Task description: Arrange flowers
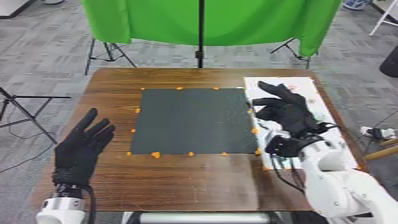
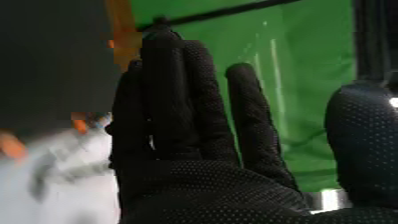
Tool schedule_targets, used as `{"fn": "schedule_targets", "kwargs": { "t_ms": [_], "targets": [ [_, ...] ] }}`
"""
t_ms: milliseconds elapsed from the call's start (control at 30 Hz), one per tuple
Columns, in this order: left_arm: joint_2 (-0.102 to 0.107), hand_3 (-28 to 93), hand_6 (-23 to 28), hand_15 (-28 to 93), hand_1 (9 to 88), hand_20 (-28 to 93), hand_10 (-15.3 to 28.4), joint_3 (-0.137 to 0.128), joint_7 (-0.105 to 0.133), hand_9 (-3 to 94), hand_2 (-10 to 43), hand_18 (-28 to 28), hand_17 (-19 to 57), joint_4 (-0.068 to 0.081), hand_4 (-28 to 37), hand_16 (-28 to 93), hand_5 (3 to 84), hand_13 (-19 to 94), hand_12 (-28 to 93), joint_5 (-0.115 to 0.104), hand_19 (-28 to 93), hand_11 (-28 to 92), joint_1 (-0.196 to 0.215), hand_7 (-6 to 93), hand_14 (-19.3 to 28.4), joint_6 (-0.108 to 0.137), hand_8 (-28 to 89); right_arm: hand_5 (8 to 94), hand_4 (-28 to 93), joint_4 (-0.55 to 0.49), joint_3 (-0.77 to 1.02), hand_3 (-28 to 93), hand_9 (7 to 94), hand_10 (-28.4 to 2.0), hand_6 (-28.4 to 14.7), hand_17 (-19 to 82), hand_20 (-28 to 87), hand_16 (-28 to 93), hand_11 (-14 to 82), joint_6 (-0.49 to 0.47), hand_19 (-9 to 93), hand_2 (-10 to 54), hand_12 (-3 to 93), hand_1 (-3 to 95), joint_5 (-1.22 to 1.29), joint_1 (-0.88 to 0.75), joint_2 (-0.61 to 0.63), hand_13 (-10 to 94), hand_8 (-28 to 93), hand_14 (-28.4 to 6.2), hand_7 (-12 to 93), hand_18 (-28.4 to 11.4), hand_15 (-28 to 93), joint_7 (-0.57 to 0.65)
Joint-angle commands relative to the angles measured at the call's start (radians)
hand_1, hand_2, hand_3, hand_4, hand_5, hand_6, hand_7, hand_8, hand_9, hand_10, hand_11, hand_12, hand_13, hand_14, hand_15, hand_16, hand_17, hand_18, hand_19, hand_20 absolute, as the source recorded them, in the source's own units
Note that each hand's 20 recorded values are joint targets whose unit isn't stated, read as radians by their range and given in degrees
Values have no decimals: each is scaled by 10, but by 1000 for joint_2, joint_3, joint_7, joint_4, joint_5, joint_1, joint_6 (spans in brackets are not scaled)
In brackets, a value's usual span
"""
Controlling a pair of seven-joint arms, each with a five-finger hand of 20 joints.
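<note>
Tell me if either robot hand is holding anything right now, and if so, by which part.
Nothing is held. The right robot hand, over the white sheet, is open and empty; so is the left robot hand.

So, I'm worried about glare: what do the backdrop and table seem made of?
The green backdrop looks like fabric, hanging in soft folds, though pale streaks leave its finish uncertain. The table looks like slightly glossy wood, with brown streaky grain.

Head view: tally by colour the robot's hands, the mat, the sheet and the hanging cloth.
Black: 2, left hand and right hand
Dark grey: 1, mat
White: 1, sheet
Green: 1, cloth
Total: 5
</note>
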Motion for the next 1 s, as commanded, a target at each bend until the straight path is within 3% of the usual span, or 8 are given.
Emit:
{"fn": "schedule_targets", "kwargs": {
  "t_ms": [33, 133, 233, 400, 467, 567, 667, 1000],
  "targets": [
    [17, 828, 66, 369, 227, 11, 188, -11, 9, 318, 42, 248, -133, -5, -254, -79, 345, 192, 85, -12, 488, 175, 14, 104, 254, 13, -102, 526, -279, -124, 190, 779, 603, -174, -41, 292, 293, 103, 353, 36, 885, 53, 147, 217, -427, -218, 61, 571, -127, -149, 161, -225, 732, 266],
    [10, 827, 67, 371, 228, 11, 189, -17, 3, 319, 43, 249, -132, -2, -255, -79, 344, 193, 85, -5, 489, 175, 14, 104, 255, 5, -101, 552, -271, -147, 119, 767, 628, -171, -47, 333, 246, 116, 404, 44, 927, 38, 153, 241, -653, -163, 96, 606, -130, -142, 174, -217, 748, 487],
    [22, 827, 67, 372, 227, 11, 190, -11, 20, 320, 43, 251, -132, -1, -255, -79, 345, 195, 85, -13, 492, 175, 19, 104, 256, 9, -102, 578, -264, -148, 81, 756, 640, -166, -53, 342, 245, 120, 416, 38, 931, 37, 154, 261, -790, -161, 113, 614, -129, -141, 181, -214, 748, 601],
    [37, 828, 67, 373, 227, 9, 190, -3, 36, 321, 43, 251, -132, -5, -255, -79, 345, 197, 86, -22, 493, 176, 23, 104, 258, 15, -102, 599, -254, -137, 20, 747, 657, -167, -53, 371, 259, 125, 428, -129, 932, 24, 157, 274, -929, -117, 102, 638, -131, -134, 195, -211, 747, 788],
    [45, 827, 67, 374, 227, 9, 190, 5, 53, 321, 43, 252, -132, -3, -256, -79, 345, 197, 85, -25, 494, 176, 22, 105, 259, 20, -102, 603, -253, -122, -27, 741, 660, -171, -54, 375, 257, 126, 424, -112, 932, 24, 157, 279, -976, -88, 112, 638, -133, -136, 195, -210, 744, 819],
    [34, 827, 67, 375, 227, 7, 189, 2, 29, 321, 44, 253, -132, -4, -256, -79, 344, 199, 86, -20, 495, 176, 26, 105, 260, 16, -102, 608, -251, -116, -55, 738, 666, -174, -57, 388, 255, 126, 419, -103, 932, 24, 156, 281, -1000, -71, 113, 642, -133, -136, 192, -208, 738, 846],
    [28, 827, 67, 375, 227, 6, 189, -1, 31, 320, 44, 254, -132, -6, -255, -79, 343, 199, 87, -18, 496, 175, 29, 104, 260, 16, -103, 616, -250, -108, -91, 731, 674, -172, -57, 400, 260, 125, 417, -113, 932, 24, 157, 283, -1064, -46, 116, 653, -131, -135, 193, -207, 733, 887],
    [-17, 825, 66, 375, 228, 3, 189, -32, -24, 321, 45, 255, -130, -14, -256, -78, 342, 201, 87, 6, 499, 177, 31, 107, 261, 3, -104, 638, -241, -48, -225, 705, 700, -172, -63, 436, 299, 134, 419, -348, 932, -3, 165, 290, -1211, 60, 96, 683, -125, -136, 193, -205, 730, 1032]
  ]
}}
